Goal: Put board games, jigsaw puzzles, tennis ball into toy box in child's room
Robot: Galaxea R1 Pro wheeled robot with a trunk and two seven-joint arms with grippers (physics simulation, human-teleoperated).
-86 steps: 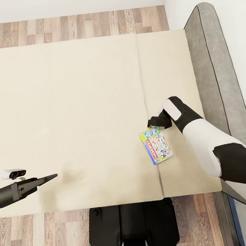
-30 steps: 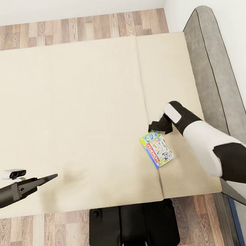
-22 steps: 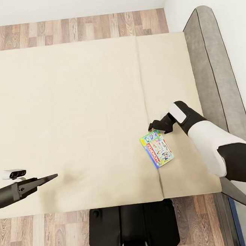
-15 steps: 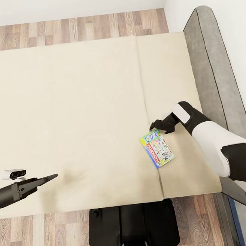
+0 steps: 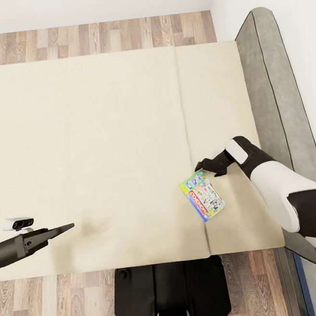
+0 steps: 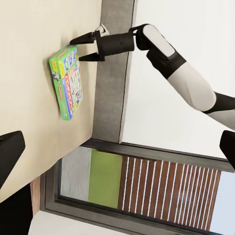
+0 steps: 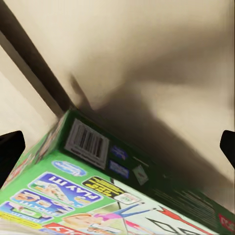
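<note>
A mainly green Monopoly-style board game (image 5: 202, 195) with a colourful border lies flat on the bed's beige mattress (image 5: 102, 134), near the front right. My right gripper (image 5: 205, 168) is open just beyond the box's far end, its fingertips close to that end. From the left wrist view the right gripper (image 6: 77, 50) hangs open at the end of the board game (image 6: 68, 81). In the right wrist view the board game (image 7: 98, 186) lies close between the open fingers of my right gripper (image 7: 117, 142). My left gripper (image 5: 63, 229) hovers open over the mattress's front left, empty.
The grey headboard (image 5: 272, 94) runs along the right, against a white wall. Wood-plank floor (image 5: 93, 36) shows beyond the bed and at its near edge beside my dark base (image 5: 171, 292). A dark-framed window (image 6: 122, 191) appears in the left wrist view.
My right arm has drawn back to the right and toward the bed's near edge. The board game has shifted slightly toward the near edge. The left arm has stayed still.
</note>
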